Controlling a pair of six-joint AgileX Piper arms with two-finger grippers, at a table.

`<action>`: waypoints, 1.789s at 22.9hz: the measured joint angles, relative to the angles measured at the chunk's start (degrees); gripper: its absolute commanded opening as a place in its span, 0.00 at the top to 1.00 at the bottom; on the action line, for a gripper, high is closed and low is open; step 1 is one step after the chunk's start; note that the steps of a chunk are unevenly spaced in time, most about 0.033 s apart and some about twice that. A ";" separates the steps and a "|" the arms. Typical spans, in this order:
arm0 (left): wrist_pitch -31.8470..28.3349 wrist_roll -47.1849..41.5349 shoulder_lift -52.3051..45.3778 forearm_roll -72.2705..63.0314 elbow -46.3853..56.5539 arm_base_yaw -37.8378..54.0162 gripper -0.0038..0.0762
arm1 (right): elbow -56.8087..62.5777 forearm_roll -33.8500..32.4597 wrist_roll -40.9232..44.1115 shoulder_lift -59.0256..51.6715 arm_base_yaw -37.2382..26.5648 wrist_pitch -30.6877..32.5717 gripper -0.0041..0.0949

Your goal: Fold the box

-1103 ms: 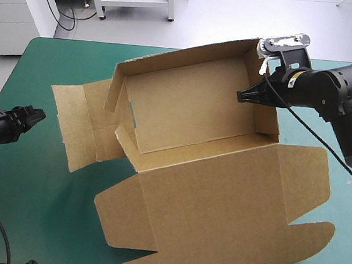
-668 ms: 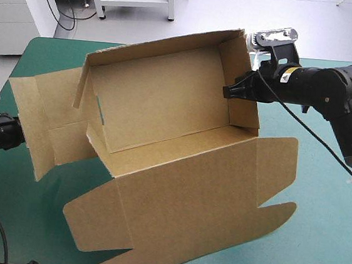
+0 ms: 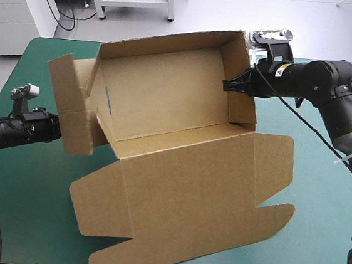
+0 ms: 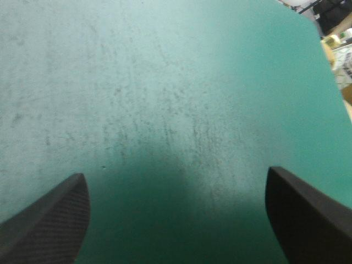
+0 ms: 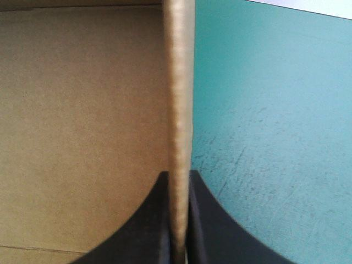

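Note:
The brown box (image 3: 167, 96) stands in the middle of the table with its back and end walls raised, and its lid (image 3: 187, 202) lies flat toward the front edge. My right gripper (image 3: 231, 86) is shut on the box's right end wall. In the right wrist view the black fingers (image 5: 177, 179) pinch that wall's edge (image 5: 180, 93), with the inside of the box (image 5: 82, 121) on one side. The left flap (image 3: 70, 105) stands tilted up. My left gripper (image 3: 51, 128) is just beside that flap, well above the cover. It is open (image 4: 176, 173), with only teal-green cover between its fingers.
The lid's rounded tabs (image 3: 274, 215) reach close to the table's front edge. Teal-green cover (image 3: 21, 198) shows at the front left and at the right (image 3: 328, 186). The far table corner (image 4: 308, 22) lies ahead of the left gripper.
The box was dragged to the left by the right gripper. Its left flap has tilted further up. The left arm has moved right, toward the flap, and its gripper has opened.

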 measured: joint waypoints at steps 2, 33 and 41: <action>3.05 2.05 0.00 -4.18 0.00 0.00 0.18 | 0.00 -0.51 0.19 0.43 -1.45 -0.32 0.98; -0.46 -20.20 -4.22 8.05 -16.72 -19.95 0.18 | 0.00 -10.97 8.41 3.20 4.65 -1.52 0.98; -8.34 -57.82 -4.57 47.12 -20.58 -39.97 0.18 | 0.00 -18.36 15.12 3.20 10.56 -2.74 0.98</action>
